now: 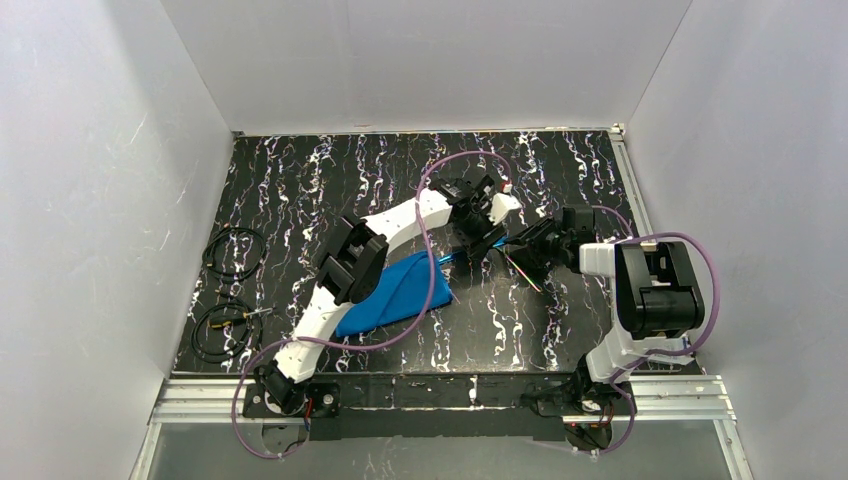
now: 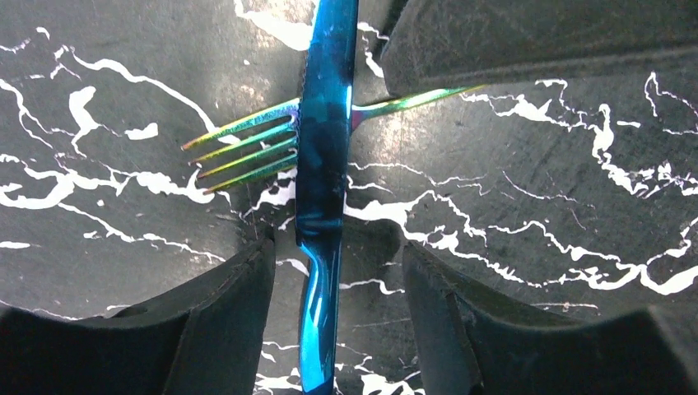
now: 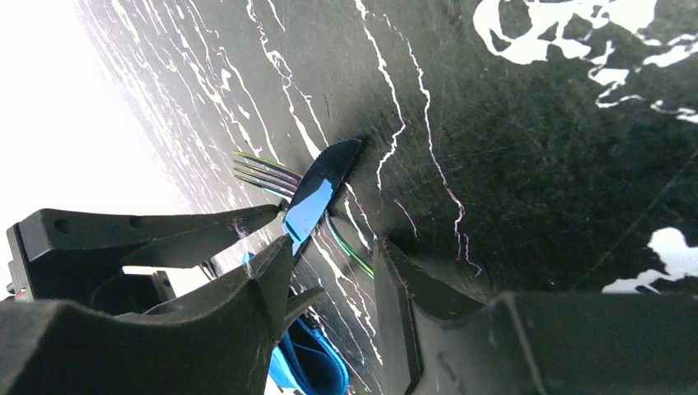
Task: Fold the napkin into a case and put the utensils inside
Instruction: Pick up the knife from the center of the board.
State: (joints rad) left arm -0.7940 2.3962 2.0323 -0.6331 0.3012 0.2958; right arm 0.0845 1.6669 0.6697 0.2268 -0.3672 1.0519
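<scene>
Utensils: knife (image 2: 323,164) lies crossed over fork (image 2: 247,148) on desk (image 1: 300,180), just off far corner of case (image 1: 395,295). Left jaws open, straddling knife handle, not touching. Right jaws open around fork handle. Judgement: light, stiff, glossy metal, likely slippery; pinch handle mid-length.

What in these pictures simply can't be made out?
Left wrist view: the glossy blue knife hides the neck of the rainbow-tinted fork; the knife's handle is cut off below.
Top view: the left arm covers part of the folded bright blue cloth napkin; knife and fork are too small to see in detail.
Right wrist view: glare whites out the left.
</scene>
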